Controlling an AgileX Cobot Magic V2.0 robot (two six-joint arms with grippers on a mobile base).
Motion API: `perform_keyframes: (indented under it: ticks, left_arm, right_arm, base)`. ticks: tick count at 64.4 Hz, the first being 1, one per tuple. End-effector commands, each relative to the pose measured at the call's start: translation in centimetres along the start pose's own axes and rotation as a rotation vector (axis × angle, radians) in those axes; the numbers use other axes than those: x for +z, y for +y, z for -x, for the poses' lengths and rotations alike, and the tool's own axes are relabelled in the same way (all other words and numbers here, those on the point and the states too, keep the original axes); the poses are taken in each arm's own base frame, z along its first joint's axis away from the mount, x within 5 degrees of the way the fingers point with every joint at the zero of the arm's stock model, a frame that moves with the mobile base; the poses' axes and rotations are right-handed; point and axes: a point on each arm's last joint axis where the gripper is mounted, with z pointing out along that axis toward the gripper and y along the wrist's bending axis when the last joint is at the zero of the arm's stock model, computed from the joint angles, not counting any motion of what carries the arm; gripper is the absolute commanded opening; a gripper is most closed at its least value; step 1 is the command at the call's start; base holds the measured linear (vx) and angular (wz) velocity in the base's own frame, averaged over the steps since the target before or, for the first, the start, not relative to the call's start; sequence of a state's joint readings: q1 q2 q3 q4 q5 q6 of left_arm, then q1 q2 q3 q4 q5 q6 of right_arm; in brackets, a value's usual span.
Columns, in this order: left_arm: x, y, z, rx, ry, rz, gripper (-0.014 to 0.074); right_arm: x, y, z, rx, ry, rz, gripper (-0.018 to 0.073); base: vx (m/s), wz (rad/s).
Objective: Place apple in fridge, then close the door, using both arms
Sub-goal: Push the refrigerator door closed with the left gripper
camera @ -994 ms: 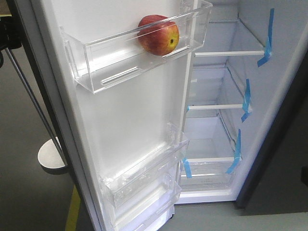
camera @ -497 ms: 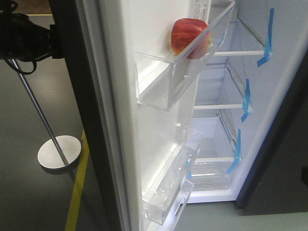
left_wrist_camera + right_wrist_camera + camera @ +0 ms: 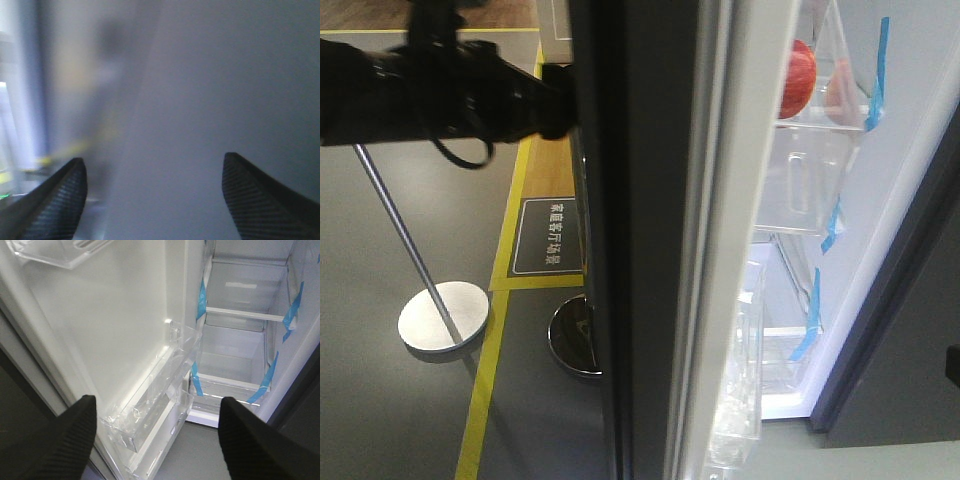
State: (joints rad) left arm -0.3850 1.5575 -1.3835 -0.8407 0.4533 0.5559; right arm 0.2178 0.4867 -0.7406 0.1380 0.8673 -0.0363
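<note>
Two arms are on my feeds. From the front camera I see the door (image 3: 650, 250) nearly edge-on, its dark grey outer face toward me and the white inner lining showing as a narrow strip on the right. The apple (image 3: 798, 78) sits in the upper clear bin (image 3: 820, 150) on the door's inner side, red, seen through the plastic, close to the fridge (image 3: 905, 200) opening. Blue tape strips (image 3: 810, 315) mark the white wall inside. My left arm (image 3: 430, 90) reaches in from the upper left, and its black end meets the door's outer face. The left wrist camera is blurred; the left gripper (image 3: 152, 195) has its jaws spread wide, with nothing between them, facing a flat grey surface. On the right wrist camera the right gripper (image 3: 157, 432) also has its jaws spread and empty, looking at the door's white lining, the lower clear bins (image 3: 150, 405) and the shelves (image 3: 240, 314) inside. On the floor left of the door are a yellow line (image 3: 485, 380), a dark sign (image 3: 548, 235) and a round white stand base (image 3: 442, 315) with a slanted pole.
</note>
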Motion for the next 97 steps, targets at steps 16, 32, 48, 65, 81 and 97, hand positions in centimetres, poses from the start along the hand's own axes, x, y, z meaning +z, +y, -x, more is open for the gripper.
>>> perform_keyframes:
  ticks: [16,32,48,65,81,97]
  left_arm:
    - [4.0,-7.0,3.0,0.022,-0.101,-0.215,0.0535]
    - [7.6,-10.5,4.1,0.06,-0.13,-0.311,0.0535]
    - [8.0,-9.6,4.7,0.07,-0.153,-0.271,0.0535]
    - [6.1,-8.3,5.6,0.149,-0.112,-0.249,0.0535]
    - [2.6,-5.3,7.4,0.167,-0.072,-0.171,0.0507]
    - [-1.0,-2.7,8.1,0.223,0.023,-0.027,0.0421]
  right_arm:
    - [-0.4,0.0,1.1,-0.006,-0.081,-0.004,0.049]
    - [-0.4,0.0,1.1,-0.006,-0.081,-0.004,0.049]
    - [-0.4,0.0,1.1,-0.006,-0.081,-0.004,0.049]
    - [-0.4,0.0,1.1,-0.006,-0.081,-0.004,0.049]
    - [-0.4,0.0,1.1,-0.006,-0.081,-0.004,0.049]
    - [-0.4,0.0,1.1,-0.006,-0.081,-0.004,0.049]
  base:
    - [0.0,0.0]
    - [0.0,0.0]
    - [0.0,0.0]
    - [0.0,0.0]
    - [0.0,0.0]
    - [0.0,0.0]
